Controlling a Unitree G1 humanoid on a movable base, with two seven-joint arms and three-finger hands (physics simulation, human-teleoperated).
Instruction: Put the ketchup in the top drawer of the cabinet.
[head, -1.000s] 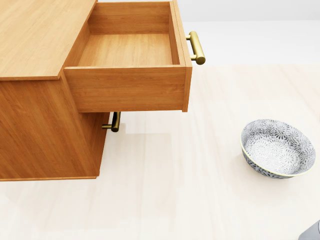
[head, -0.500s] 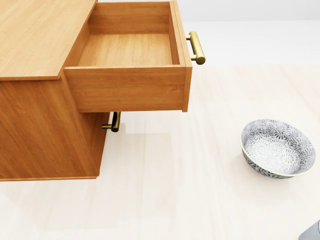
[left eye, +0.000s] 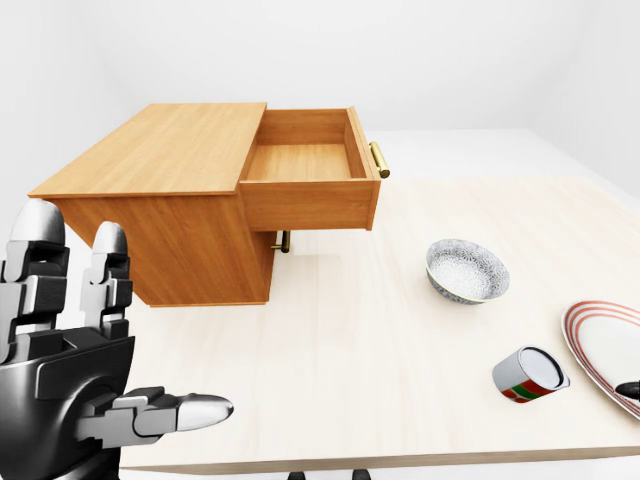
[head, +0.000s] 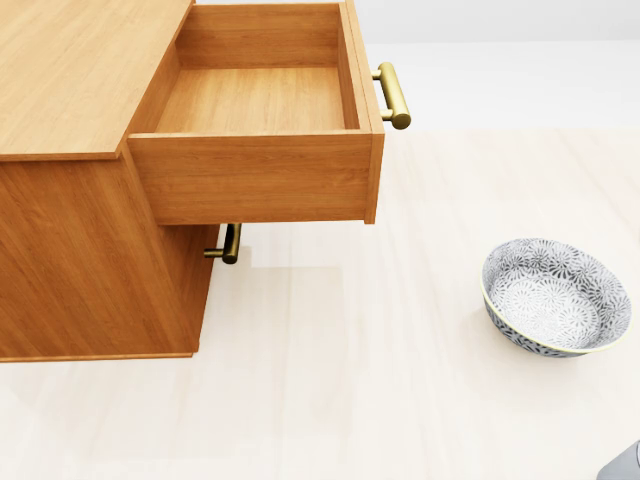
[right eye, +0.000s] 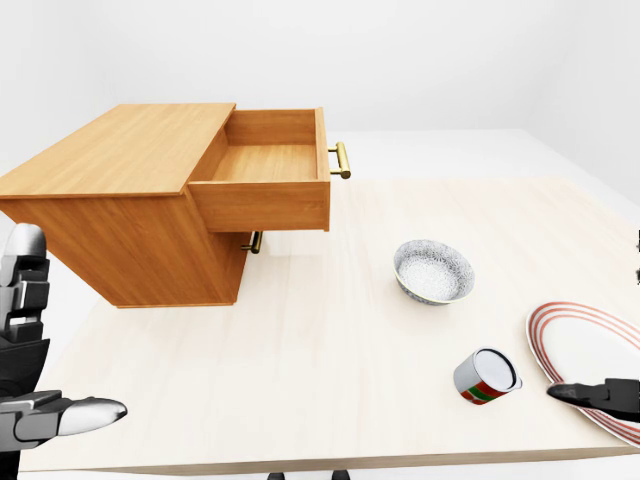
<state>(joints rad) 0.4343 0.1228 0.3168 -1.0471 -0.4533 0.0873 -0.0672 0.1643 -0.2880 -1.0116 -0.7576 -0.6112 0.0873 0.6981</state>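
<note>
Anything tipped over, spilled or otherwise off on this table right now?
No: the red, green and white mug stands upright, between the patterned bowl and the striped plate. Nothing has spilled. The top drawer stands pulled out and empty. No ketchup bottle shows in any view.

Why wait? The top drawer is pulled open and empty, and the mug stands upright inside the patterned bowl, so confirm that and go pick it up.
One detail is wrong. The mug does not stand in the patterned bowl; it stands upright on the table, between the bowl and the striped plate, as the right-eye view shows. The top drawer is indeed pulled open and empty.
</note>
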